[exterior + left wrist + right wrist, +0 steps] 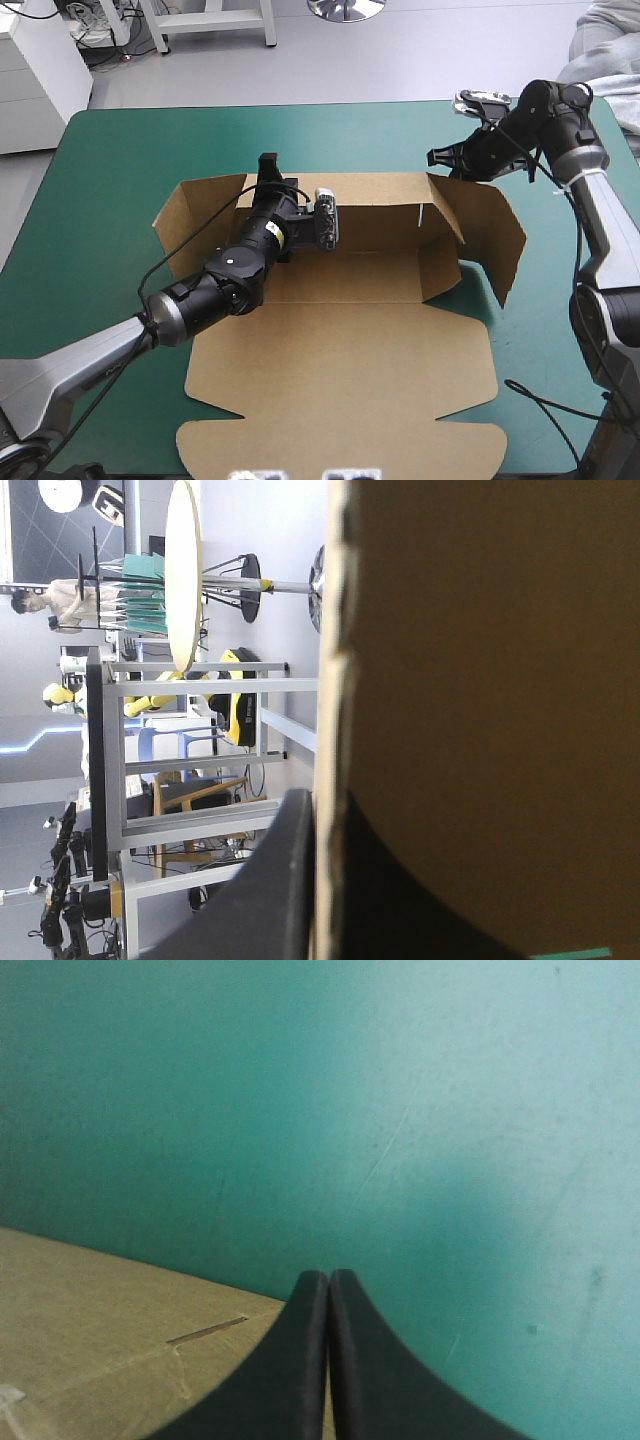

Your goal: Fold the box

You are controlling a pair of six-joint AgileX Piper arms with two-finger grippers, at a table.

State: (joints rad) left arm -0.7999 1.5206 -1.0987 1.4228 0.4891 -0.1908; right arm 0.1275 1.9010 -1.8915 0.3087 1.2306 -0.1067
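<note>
Brown box [340,340] pinched at far wall by left gripper [325,805]; right gripper [329,1276] closed.

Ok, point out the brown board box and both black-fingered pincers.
Brown board box [340,370]: high view, flat near panel.
Left black-fingered pincer [322,802]: left wrist view, between fingertips, at the board's edge.
Right black-fingered pincer [328,1280]: right wrist view, shut fingertips' seam.

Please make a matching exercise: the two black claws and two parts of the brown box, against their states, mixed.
1 left black fin-fingered claw
2 right black fin-fingered claw
3 wide near flap of the brown cardboard box
4 box's right side wall

A raised
B shut, empty
C flat on the teal-green table cover
D shut on the box's far wall

Pairs: 1-D, 2-B, 3-C, 4-A
</note>
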